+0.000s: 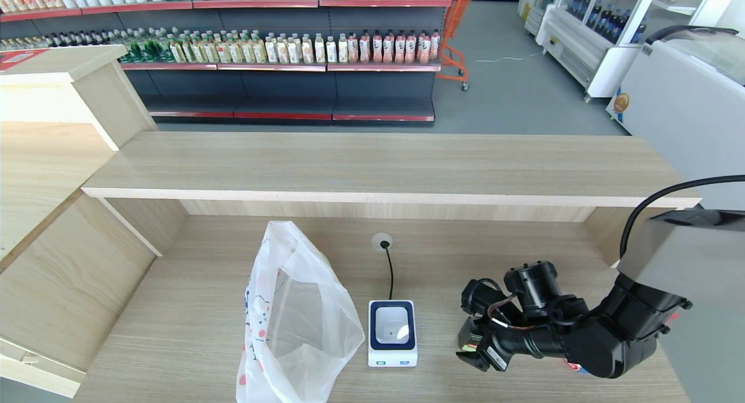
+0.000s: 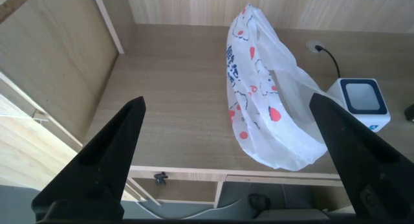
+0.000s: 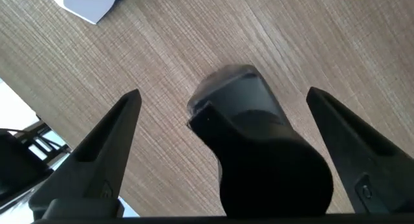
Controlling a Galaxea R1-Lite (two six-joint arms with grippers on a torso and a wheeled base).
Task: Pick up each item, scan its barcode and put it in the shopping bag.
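A white plastic shopping bag [image 1: 291, 327] with red and blue print stands open on the wooden counter; it also shows in the left wrist view [image 2: 265, 101]. To its right sits a white barcode scanner [image 1: 392, 332] [image 2: 362, 98] [image 3: 90, 0]. My right gripper [image 1: 474, 347] hangs low over the counter to the right of the scanner. In the right wrist view it [image 3: 223, 93] stands open around a dark bottle-like item [image 3: 259, 153] with a greyish end, neither finger touching it. My left gripper [image 2: 226, 101] is open with nothing in it, in front of the counter.
A raised wooden ledge [image 1: 372, 170] runs along the counter's far side. The scanner's black cable [image 1: 389, 269] leads back to a grommet. My grey right arm reaches in at the right end. A wooden side wall [image 1: 75, 286] closes the left.
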